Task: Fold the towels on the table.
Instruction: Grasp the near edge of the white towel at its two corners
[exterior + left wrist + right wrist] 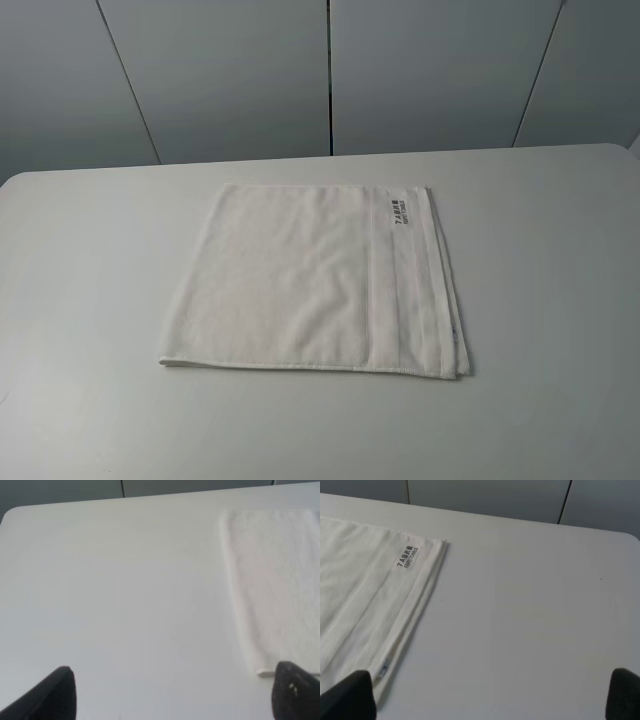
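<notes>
The white towel lies flat and folded in layers on the white table, near the middle. Its woven border band and dark label run along its right side. Neither arm shows in the exterior high view. In the left wrist view the left gripper is open above bare table, and the towel lies off to one side of it. In the right wrist view the right gripper is open, with the towel's layered edge and label beside it. Neither gripper touches the towel.
Grey wall panels stand behind the table's far edge. The table's rounded corners show in the left wrist view and the right wrist view. Bare tabletop surrounds the towel on all sides.
</notes>
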`<state>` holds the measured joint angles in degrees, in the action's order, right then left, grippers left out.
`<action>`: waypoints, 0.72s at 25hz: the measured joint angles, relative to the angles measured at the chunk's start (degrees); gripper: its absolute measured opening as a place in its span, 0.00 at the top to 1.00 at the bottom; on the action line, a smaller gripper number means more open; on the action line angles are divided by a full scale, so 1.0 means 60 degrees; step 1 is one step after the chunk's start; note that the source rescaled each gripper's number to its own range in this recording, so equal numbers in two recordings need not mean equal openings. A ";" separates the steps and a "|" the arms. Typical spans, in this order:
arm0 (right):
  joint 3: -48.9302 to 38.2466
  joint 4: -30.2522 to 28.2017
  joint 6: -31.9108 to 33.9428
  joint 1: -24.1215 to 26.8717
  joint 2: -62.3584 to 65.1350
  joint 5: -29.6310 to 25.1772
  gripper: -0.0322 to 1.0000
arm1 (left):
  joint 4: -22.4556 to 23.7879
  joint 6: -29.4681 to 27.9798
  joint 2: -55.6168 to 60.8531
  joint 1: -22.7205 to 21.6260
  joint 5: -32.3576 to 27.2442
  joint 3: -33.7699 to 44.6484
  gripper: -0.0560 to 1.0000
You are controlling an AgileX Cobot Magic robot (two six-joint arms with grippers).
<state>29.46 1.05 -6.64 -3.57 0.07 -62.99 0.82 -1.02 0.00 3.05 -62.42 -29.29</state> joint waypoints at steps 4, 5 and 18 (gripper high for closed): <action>0.0000 0.0000 0.0000 0.0000 0.0000 0.0000 0.00 | 0.0000 0.0005 0.0000 0.0000 0.0000 0.0000 0.00; 0.0000 0.0000 0.0000 0.0000 0.0000 0.0000 0.00 | 0.0000 0.0005 0.0000 0.0000 0.0000 0.0000 0.00; 0.0000 0.0000 0.0000 0.0000 0.0000 0.0000 0.00 | 0.0000 0.0022 0.0000 0.0000 0.0000 0.0000 0.00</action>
<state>29.46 1.05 -6.64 -3.57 0.07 -62.99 0.82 -0.89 0.00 3.05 -62.42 -29.29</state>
